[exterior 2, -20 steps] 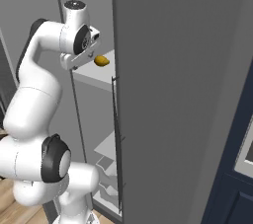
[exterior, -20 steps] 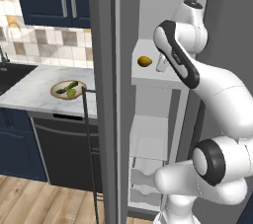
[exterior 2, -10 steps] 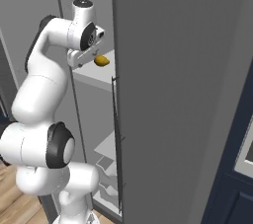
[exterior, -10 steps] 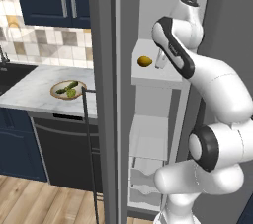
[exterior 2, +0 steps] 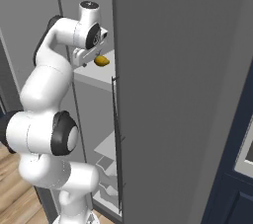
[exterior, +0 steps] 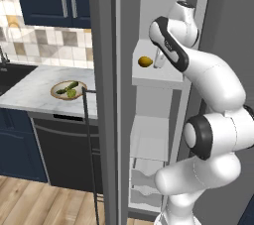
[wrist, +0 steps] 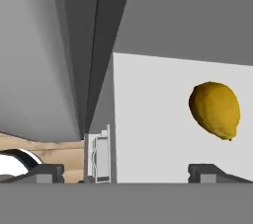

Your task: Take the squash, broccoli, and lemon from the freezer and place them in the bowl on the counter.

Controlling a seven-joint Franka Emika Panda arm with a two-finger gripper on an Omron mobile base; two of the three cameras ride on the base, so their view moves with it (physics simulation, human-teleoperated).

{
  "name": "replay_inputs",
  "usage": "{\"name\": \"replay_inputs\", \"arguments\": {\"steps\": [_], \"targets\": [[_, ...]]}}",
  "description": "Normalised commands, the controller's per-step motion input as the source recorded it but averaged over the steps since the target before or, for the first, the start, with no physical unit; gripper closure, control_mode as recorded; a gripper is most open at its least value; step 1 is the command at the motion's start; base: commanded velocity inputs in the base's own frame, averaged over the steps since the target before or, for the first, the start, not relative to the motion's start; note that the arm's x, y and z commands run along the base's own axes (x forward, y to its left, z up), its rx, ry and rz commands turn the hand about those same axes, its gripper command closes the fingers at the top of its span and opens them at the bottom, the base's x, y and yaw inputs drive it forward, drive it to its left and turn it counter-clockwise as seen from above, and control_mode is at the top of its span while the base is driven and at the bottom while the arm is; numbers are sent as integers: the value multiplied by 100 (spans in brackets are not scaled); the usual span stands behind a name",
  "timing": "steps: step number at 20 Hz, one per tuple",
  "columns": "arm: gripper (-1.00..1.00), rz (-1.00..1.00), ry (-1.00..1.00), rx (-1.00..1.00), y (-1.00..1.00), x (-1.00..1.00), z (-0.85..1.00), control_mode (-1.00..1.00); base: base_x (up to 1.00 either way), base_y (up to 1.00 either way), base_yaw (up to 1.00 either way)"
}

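The lemon (exterior: 145,61) lies on a white shelf of the open freezer (exterior: 159,77), at about chest height. My gripper (exterior: 158,62) hangs just to its right, open, touching nothing. In the right base view the gripper (exterior 2: 92,59) sits just left of the lemon (exterior 2: 102,60). In the hand view the lemon (wrist: 215,109) lies on the white shelf above the right fingertip (wrist: 207,170), with the gripper (wrist: 126,173) open and empty. On the marble counter (exterior: 30,87) stands the bowl (exterior: 56,93), holding the dark green squash (exterior: 66,87) and the broccoli (exterior: 72,93).
The grey freezer door (exterior: 124,95) stands open between the shelf and the counter. A thin dark handle bar (exterior: 92,144) runs down in front of the dishwasher (exterior: 59,142). White drawers (exterior: 144,182) fill the freezer's lower part. The wide grey fridge door (exterior 2: 168,94) stands right of the shelf.
The arm has swung in nearer to the freezer shelf, bringing the hand a little closer to the lemon. The lemon has not moved and the jaws stay open.
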Motion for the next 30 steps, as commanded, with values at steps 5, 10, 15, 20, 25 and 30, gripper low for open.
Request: {"name": "replay_inputs", "arguments": {"steps": [5,10,15,20,25,30], "targets": [[-100,3,0,0,0,30,-7,-100,0,0,0],[-100,2,1,0,0,29,-3,-100,0,0,0],[-100,0,0,0,0,26,-4,-100,0,0,0],[-100,0,2,0,0,15,-10,-100,0,0,0],[-100,0,4,0,0,8,-11,-100,0,0,0],[-100,0,1,0,0,21,-12,-100,0,0,0]]}}
